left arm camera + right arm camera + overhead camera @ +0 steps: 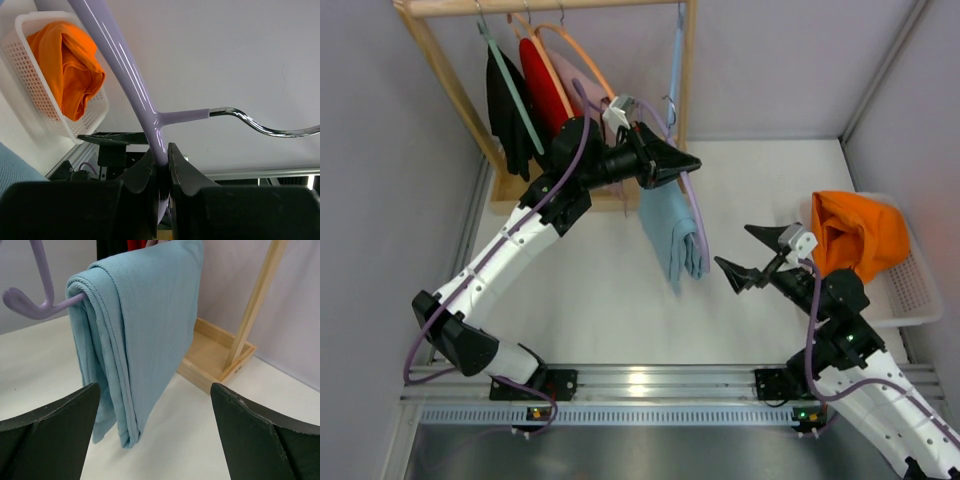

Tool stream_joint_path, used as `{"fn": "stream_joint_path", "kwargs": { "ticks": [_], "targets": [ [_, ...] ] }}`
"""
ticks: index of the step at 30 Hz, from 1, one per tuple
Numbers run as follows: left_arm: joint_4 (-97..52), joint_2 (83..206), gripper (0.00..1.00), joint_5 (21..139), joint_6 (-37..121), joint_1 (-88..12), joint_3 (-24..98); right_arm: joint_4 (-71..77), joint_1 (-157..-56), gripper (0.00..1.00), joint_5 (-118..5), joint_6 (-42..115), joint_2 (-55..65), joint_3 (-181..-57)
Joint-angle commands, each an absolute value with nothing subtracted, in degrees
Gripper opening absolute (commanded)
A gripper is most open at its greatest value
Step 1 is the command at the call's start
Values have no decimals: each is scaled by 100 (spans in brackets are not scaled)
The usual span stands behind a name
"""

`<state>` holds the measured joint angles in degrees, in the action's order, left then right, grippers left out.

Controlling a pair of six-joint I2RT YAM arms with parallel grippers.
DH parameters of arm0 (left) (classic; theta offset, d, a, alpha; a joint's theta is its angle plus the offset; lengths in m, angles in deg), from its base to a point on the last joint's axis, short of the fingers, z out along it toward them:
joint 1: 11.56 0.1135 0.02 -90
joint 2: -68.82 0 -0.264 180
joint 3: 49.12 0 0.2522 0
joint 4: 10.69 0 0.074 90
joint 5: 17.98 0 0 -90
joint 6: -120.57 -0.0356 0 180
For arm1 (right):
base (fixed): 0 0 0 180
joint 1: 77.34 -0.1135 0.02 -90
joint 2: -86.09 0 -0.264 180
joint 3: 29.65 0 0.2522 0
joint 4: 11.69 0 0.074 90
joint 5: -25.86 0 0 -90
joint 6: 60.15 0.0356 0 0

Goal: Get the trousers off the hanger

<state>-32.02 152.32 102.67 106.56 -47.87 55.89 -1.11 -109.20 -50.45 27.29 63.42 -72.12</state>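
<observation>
The light blue trousers (672,232) hang folded over the bar of the lavender hanger (695,205), held above the table. My left gripper (682,162) is shut on the hanger near its neck; the left wrist view shows the purple rod (135,90) pinched between the jaws, with the metal hook (260,127) to the right. My right gripper (748,252) is open and empty, a short way right of the trousers. In the right wrist view the trousers (135,325) hang ahead between the wide-open fingers, draped over the hanger (37,300).
A wooden clothes rack (670,70) stands at the back with black, red and pink garments on other hangers (535,95). A white basket (910,290) at the right holds a bright orange cloth (855,235). The rack's wooden base (217,357) lies behind the trousers.
</observation>
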Motion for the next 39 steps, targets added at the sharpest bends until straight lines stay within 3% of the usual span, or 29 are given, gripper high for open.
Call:
{"fn": "stream_joint_path", "kwargs": {
  "ticks": [1,17,34,37,39],
  "targets": [
    [-1961,14801,0,10348,10800,-4768,6080,-1339,-10977,92,-4692,2309,6035,-7084],
    [-1891,14871,0,10296,10888,-4768,6115,-2648,-11715,68,-4639,1650,4981,-6908],
    [-1891,14713,0,10322,10915,-4768,5886,-3792,-11795,51,-5087,1535,3854,-7162],
    [-1891,14696,0,10340,10871,-4768,5895,-3723,-11786,40,-5166,1526,3881,-7206],
    [-1891,14678,0,10340,10853,-4768,5886,-3643,-11786,22,-5192,1526,3977,-7268]
  ]
}}
